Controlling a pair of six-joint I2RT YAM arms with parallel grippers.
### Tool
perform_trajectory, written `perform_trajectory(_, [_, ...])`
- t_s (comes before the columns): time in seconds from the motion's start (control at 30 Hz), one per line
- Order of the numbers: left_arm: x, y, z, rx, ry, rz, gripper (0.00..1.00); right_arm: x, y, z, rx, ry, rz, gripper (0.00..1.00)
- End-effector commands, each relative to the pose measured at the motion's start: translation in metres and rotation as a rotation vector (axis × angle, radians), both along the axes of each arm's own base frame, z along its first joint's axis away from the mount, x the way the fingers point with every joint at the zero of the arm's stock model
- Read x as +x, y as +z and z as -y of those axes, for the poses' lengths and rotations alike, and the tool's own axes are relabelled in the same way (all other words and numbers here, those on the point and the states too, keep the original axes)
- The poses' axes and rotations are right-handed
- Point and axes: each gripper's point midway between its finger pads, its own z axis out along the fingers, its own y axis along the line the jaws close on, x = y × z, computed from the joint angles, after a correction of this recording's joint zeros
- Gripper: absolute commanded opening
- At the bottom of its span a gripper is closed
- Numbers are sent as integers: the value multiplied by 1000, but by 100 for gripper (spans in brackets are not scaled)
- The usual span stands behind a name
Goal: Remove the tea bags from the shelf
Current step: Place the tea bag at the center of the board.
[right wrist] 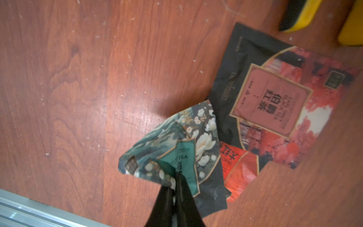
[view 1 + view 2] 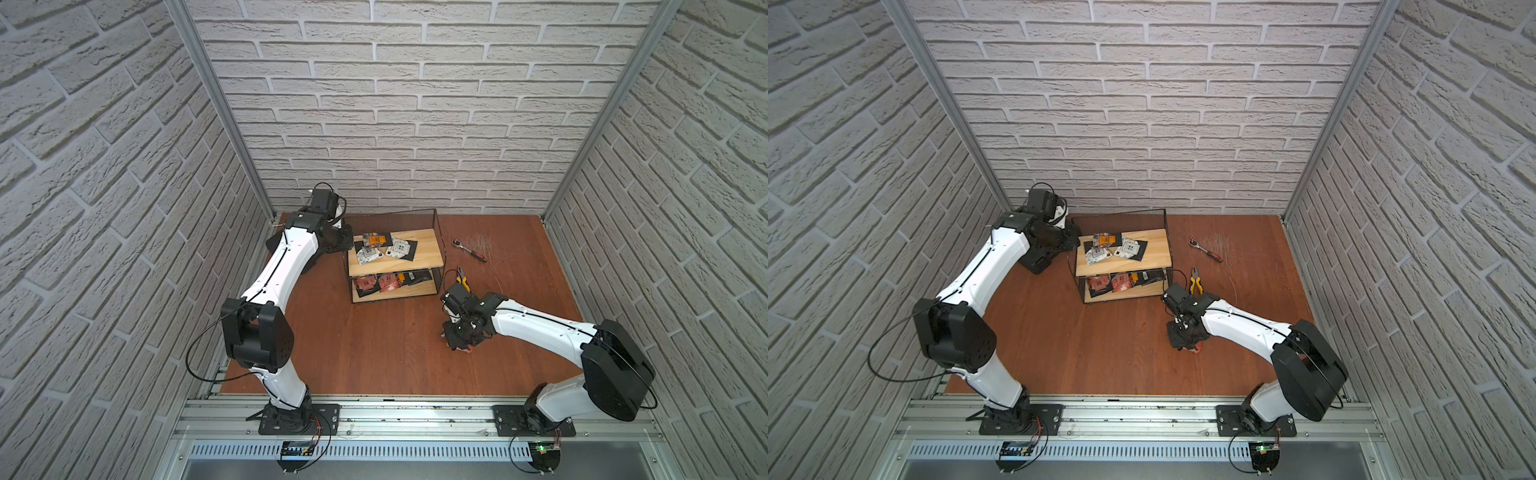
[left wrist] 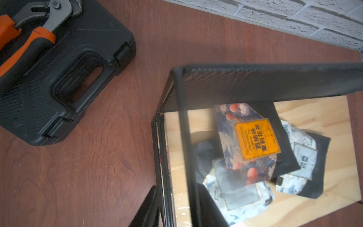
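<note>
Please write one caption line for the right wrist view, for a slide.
Right gripper pinching a teal tea bag over red tea bags on the wooden table, yellow pliers handles nearby.

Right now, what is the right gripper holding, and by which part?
The right gripper pinches the teal tea bag by one crumpled edge.

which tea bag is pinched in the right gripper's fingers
The teal tea bag with white flowers; the red ones lie loose on the table beside it.
</note>
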Motion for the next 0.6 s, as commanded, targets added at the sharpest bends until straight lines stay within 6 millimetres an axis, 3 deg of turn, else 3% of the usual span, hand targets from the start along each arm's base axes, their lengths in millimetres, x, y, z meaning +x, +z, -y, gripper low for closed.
perform_trajectory(0.0, [10, 1, 0, -1, -2, 19, 34, 4, 2, -12, 3, 46, 20, 19])
perform_trajectory(0.27, [9, 0, 0, -1, -2, 16, 34, 4, 8, -17, 4, 54, 34, 39])
perform_trajectory(0.57, [11, 1, 0, -4, -3, 21, 34, 12, 44, -27, 51, 72, 111, 54])
